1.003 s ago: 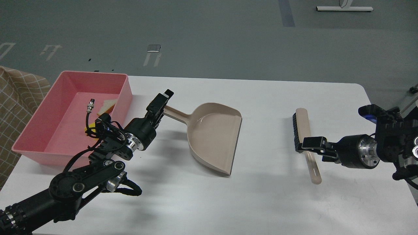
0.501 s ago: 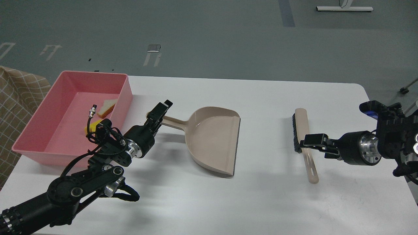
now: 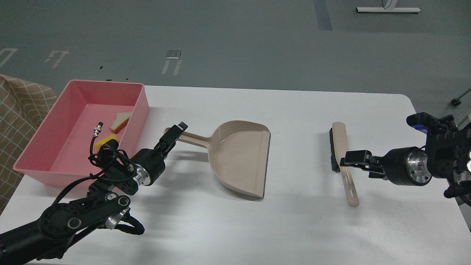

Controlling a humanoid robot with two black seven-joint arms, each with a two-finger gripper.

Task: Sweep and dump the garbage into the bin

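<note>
The pink bin [image 3: 106,83] stands at the table's left edge. In it lie the garbage: a white bread piece with brown crust [image 3: 120,121] and a yellow block [image 3: 105,141]. The beige dustpan [image 3: 241,160] lies flat and empty at the table's middle, with its handle [image 3: 193,138] pointing left. My left gripper [image 3: 173,135] is at the handle's end, drawn back from it, and looks open. My right gripper [image 3: 346,160] is at the handle of the brush [image 3: 340,147], which lies on the table. Its fingers look slightly apart.
The white table [image 3: 294,228] has a rounded far right corner. A chequered beige cloth [image 3: 16,110] hangs left of the bin. A loose cable with a metal plug [image 3: 97,129] sticks up from my left arm in front of the bin.
The dustpan came down from a tilt to lie flat, then stayed still. My left gripper slid back down-left along the handle. The brush settled, and my right gripper drew slightly to the right.
</note>
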